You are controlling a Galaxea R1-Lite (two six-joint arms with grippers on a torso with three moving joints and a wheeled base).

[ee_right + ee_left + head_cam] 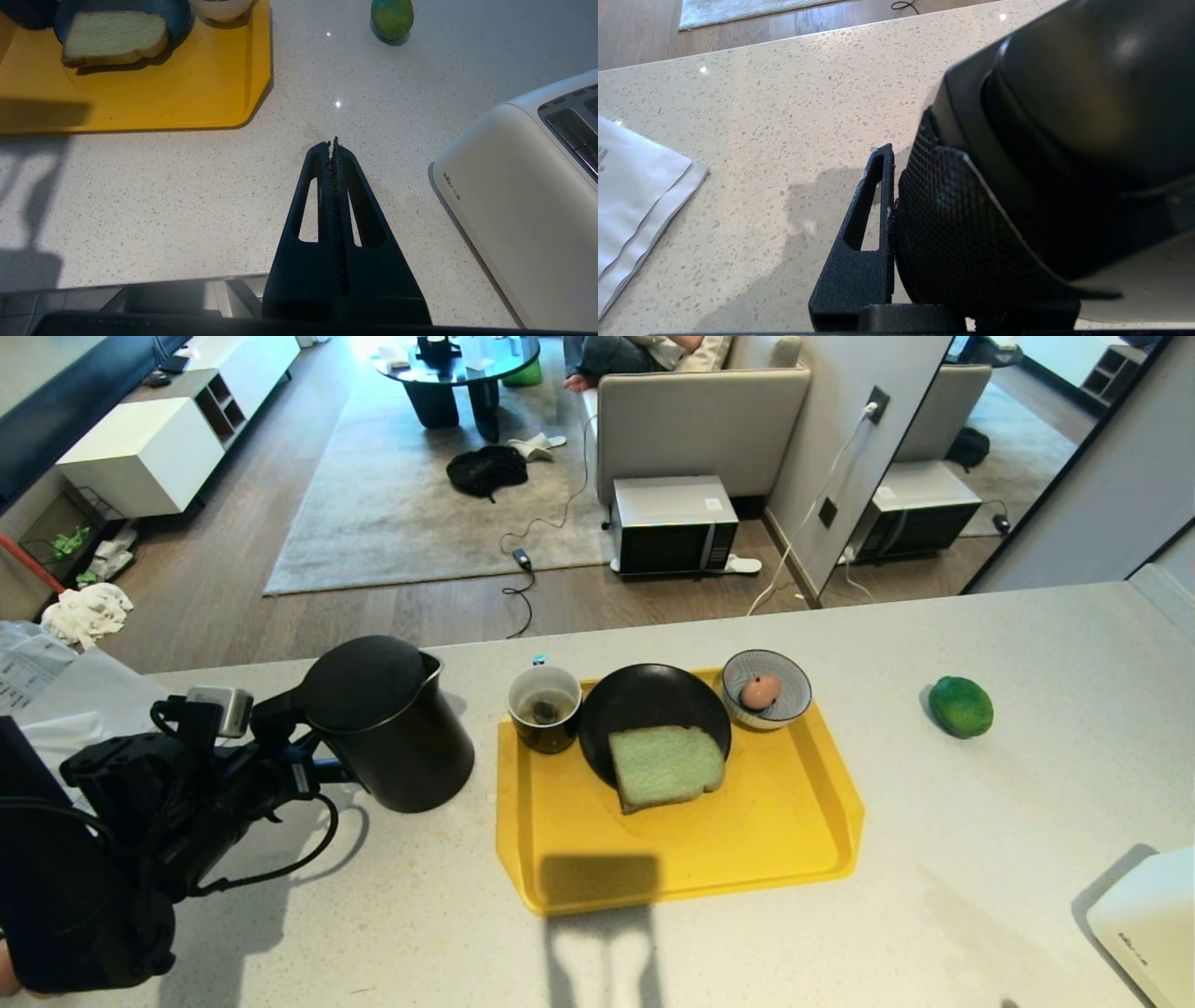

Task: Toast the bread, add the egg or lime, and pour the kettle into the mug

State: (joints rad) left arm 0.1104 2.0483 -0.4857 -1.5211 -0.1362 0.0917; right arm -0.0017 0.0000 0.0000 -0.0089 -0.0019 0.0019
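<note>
A pale speckled stone surface fills the foreground. Beyond it, a dark wood floor carries a grey rug, a beige sofa, a round black coffee table, white low cabinets and a microwave.

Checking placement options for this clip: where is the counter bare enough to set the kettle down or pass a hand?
Bare counter lies between the yellow tray and the lime, and in front of the tray toward the toaster. The tray's front half is bare too. Crowded: its back edge, where mug, black plate with bread and egg bowl sit together. The left claw grips the kettle.
</note>
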